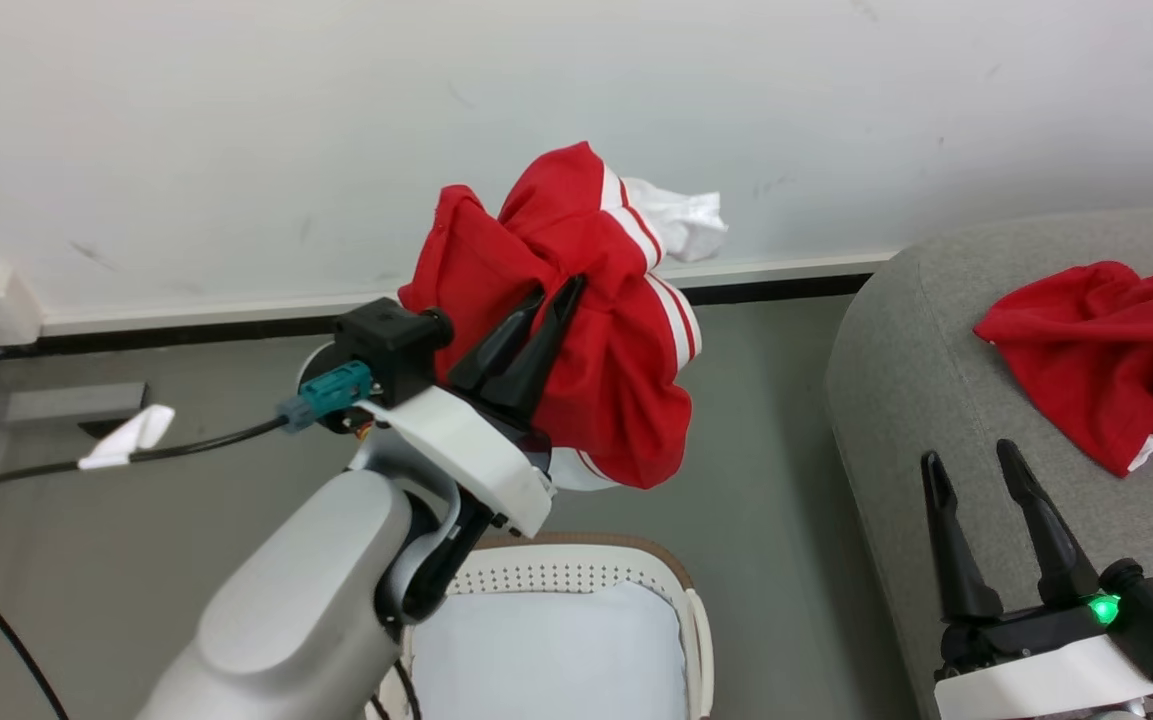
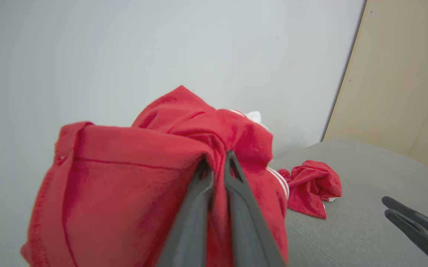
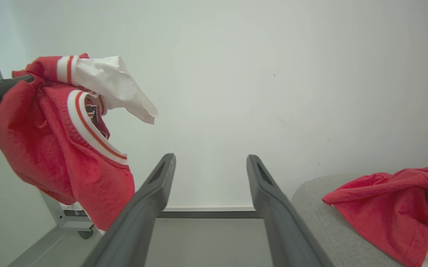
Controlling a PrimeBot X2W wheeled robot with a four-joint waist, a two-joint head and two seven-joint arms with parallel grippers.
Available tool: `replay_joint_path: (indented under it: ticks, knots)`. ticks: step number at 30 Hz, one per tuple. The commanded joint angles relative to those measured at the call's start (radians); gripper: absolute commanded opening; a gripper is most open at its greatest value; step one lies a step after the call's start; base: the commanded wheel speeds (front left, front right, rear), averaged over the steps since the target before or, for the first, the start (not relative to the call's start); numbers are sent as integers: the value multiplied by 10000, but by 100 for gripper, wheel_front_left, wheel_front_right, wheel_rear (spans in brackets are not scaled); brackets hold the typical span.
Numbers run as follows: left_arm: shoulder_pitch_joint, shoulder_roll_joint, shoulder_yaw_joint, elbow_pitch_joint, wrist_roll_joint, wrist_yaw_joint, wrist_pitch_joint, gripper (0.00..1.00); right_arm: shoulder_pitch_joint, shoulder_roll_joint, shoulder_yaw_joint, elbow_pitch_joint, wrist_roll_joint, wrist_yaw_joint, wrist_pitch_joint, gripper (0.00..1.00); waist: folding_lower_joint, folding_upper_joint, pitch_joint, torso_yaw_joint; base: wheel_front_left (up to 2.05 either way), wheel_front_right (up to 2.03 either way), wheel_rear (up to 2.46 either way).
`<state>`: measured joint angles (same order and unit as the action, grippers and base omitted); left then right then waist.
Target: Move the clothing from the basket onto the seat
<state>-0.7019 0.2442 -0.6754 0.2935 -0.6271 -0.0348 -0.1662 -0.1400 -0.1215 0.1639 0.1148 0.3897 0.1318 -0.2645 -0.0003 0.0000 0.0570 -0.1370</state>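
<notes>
My left gripper (image 1: pixel 556 296) is shut on a bunched red garment (image 1: pixel 596 330) with white stripes, held in the air above the white basket (image 1: pixel 698 620) and left of the grey seat (image 1: pixel 906 380). In the left wrist view the closed fingers (image 2: pixel 236 193) pinch the red garment (image 2: pixel 124 185). A second red piece (image 1: pixel 1106 350) lies crumpled on the seat. My right gripper (image 1: pixel 976 462) stands open over the seat's front edge with nothing between its fingers; in its wrist view the held garment (image 3: pixel 61 141) hangs at the left and the lying piece (image 3: pixel 395 207) is at the right.
The pale bluish-white liner cloth (image 1: pixel 546 650) lies in the basket. A white wall with a dark skirting strip (image 1: pixel 236 330) runs behind. A black cable (image 1: pixel 36 480) trails over the grey floor at left. A beige panel (image 2: pixel 403 74) stands beyond the seat.
</notes>
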Motion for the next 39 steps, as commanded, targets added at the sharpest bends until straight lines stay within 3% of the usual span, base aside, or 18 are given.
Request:
replay_joint_path:
  ticks: [1, 6, 14, 17, 24, 30, 34, 39]
  knots:
    - [176, 142, 60, -242, -53, 93, 90, 0, 132, -50, 60, -23, 90, -22, 3, 100, 3, 0, -74, -29, 0, 0, 0]
    - [636, 407, 143, -1226, -217, 515, 516, 0, 157, -97, 306, -101, 183, -22, 3, 100, 3, 0, -146, -117, 0, 0, 0]
    - [1005, 499, 53, -1815, -302, 758, 668, 0, 63, -354, 904, -327, 322, -22, 3, 100, 3, 0, -149, -98, 0, 0, 0]
    - [1065, 472, -31, -1837, -293, 735, 712, 0, -118, -455, 1475, -462, 855, -22, 60, 100, 3, 0, -188, -82, 0, 0, 0]
    - [1144, 385, -258, -1789, -328, 659, 762, 0, -1265, -1652, 3467, -1172, 2052, -22, 1004, 100, 3, 0, -208, -74, 0, 0, 0]
    - [1110, 153, -603, -1786, -301, 520, 841, 0, -2362, -2239, 4741, -988, 2617, -22, 1810, 100, 3, 0, -257, 154, 0, 0, 0]
    - [1117, -26, -855, -1743, -262, 431, 873, 0, -2935, -2292, 5613, -425, 2810, -22, 2579, 100, 3, 0, -351, 371, 0, 0, 0]
    - [1161, -259, -1064, -1827, -344, 380, 920, 0, -3315, -1876, 6167, 470, 3063, -22, 2977, 100, 3, 0, -446, 620, 0, 0, 0]
